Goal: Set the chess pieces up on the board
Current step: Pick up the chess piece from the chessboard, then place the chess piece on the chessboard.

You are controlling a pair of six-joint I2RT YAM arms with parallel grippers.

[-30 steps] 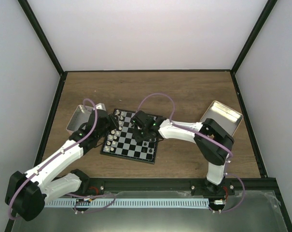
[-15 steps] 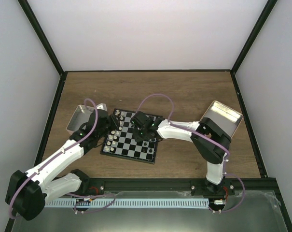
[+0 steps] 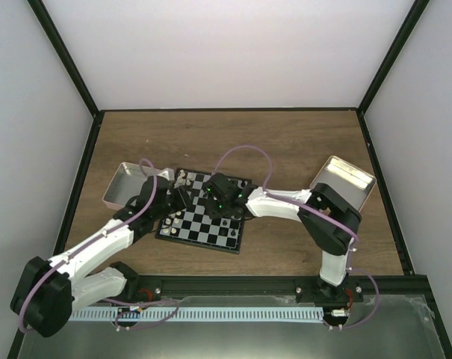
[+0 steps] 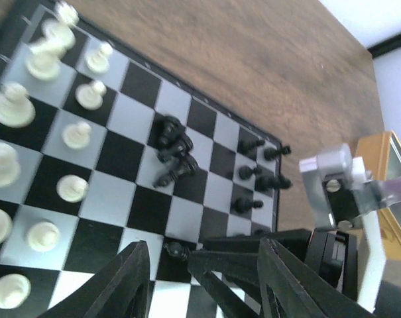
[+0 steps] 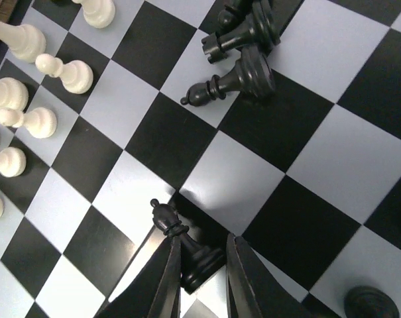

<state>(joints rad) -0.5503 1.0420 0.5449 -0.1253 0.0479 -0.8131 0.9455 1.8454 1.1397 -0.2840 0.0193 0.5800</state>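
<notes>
1 blk bishop [image 5: 185, 244] in R pincer [image 5: 203, 250]; 2 tins [image 3: 121, 185] [image 3: 344, 181].

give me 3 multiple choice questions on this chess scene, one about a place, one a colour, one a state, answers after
1. Where do the white pieces stand?
A) in rows along one side of the board
B) scattered mid-board
C) off the board altogether

2. What colour is the piece in the right pincer?
A) white
B) black
C) red

3. How does the clump of black pieces mid-board lie?
A) upright in a neat row
B) stacked one on another
C) tipped on their sides

Answers:
1 A: the left wrist view shows them lined up in two rows along one edge.
2 B: the right wrist view shows a dark figure between the two fingers.
3 C: they lie flat across the squares, heads pointing sideways.
</notes>
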